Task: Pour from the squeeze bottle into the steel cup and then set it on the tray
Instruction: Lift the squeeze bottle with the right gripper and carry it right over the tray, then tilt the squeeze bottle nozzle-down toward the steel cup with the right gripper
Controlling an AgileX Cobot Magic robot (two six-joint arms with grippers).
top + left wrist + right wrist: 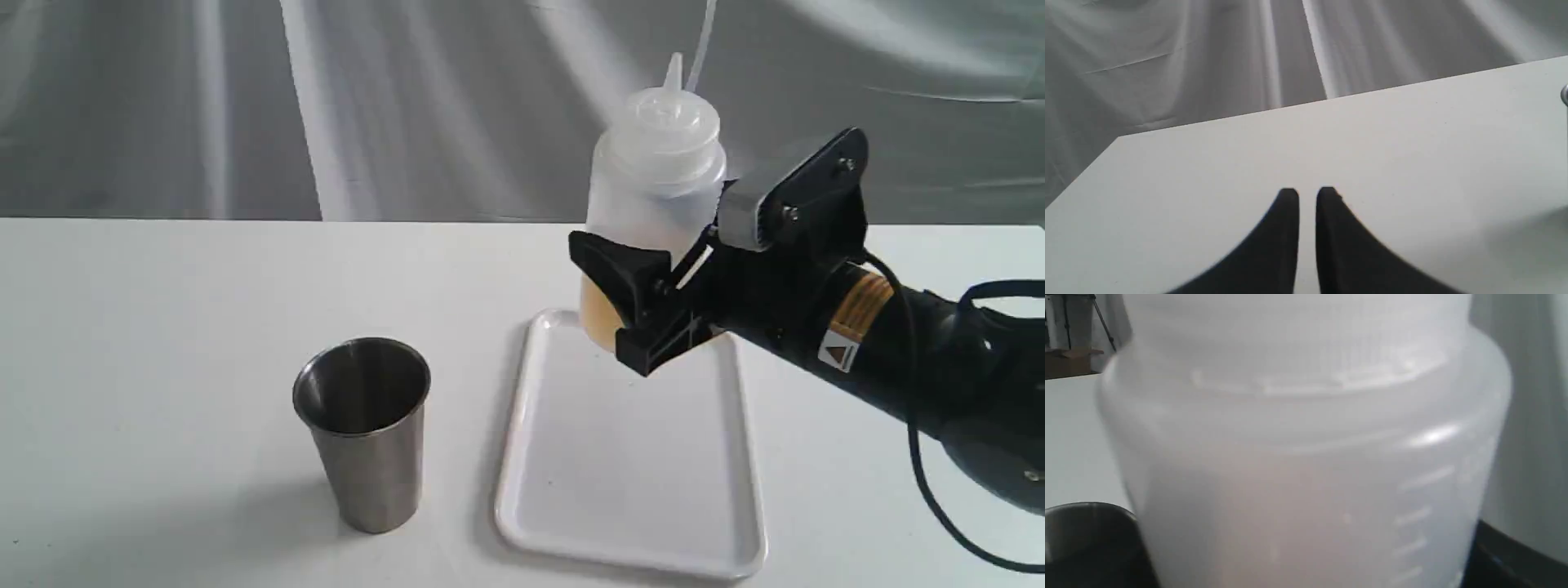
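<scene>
The squeeze bottle (653, 196) is translucent whitish plastic, frosted and matt, with faint raised graduation lines moulded into its wall. The steel cup (371, 465) is brushed metal, satin outside, darker and shinier inside. The tray (629, 474) is smooth white plastic with a slight gloss along its rim. The surface (163, 327) looks white, smooth and matt. The backdrop (163, 98) is creased grey cloth with a soft sheen. The right claw (608, 302) is matt black plastic.

No wording or numerals legible: the sole signs are a dark-striped orange label and a small white sticker (838, 354) bearing a dark triangle on the right arm (906, 367), and the squeeze bottle (1306, 465) carries raised graduation lines (1414, 516) without readable figures.
</scene>
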